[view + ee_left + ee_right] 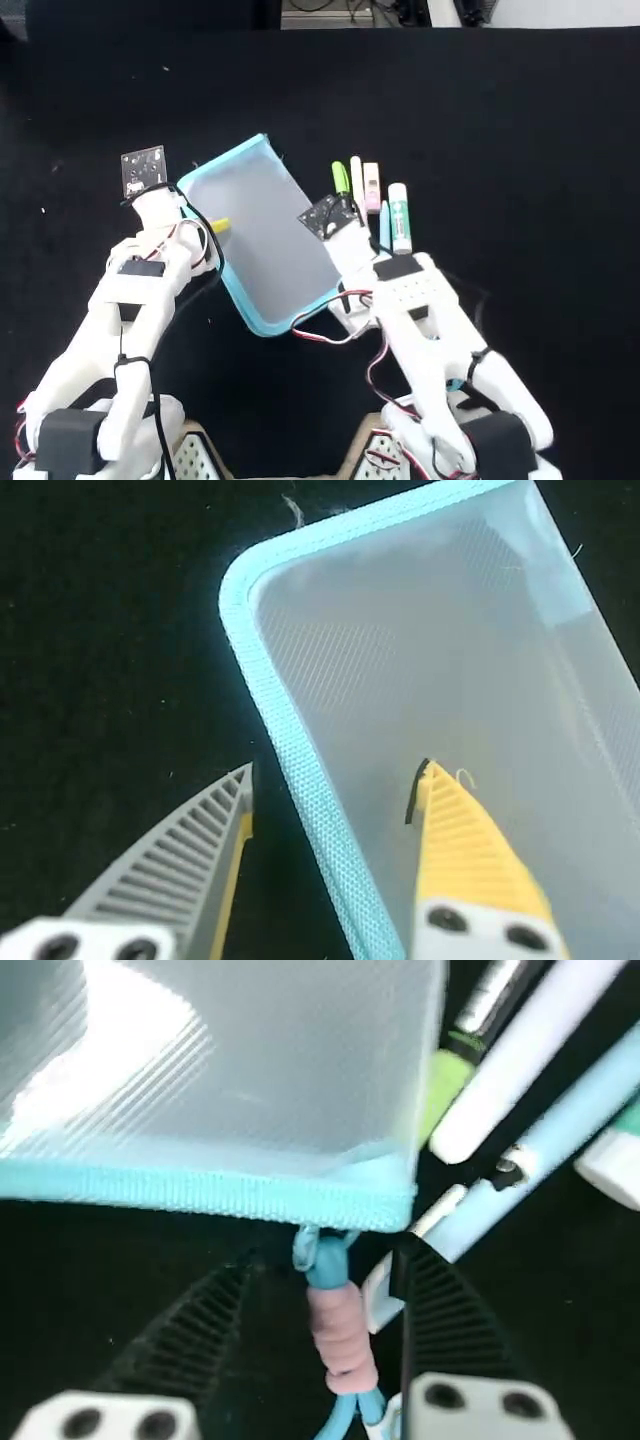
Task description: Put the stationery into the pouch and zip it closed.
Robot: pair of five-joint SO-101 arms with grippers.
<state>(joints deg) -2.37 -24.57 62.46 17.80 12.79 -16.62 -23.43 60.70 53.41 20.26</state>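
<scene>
The pouch (255, 235) lay slanted on the table (500, 120), with the pens (372, 195) lined up just off its right side, pointing away from the robot. The right tool (325, 1260) was nearer them, released, with its fingers either side of the zipper pull (335, 1330). The left tool (335, 768) was spread wide astride the pouch's left edge.

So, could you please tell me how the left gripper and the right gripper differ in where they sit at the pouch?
The left gripper straddles the teal edge of the pouch, one finger over the mesh; the right gripper sits at a corner with the zipper pull between its fingers. The left has a yellow finger, the right's are dark. Both are open.
</scene>
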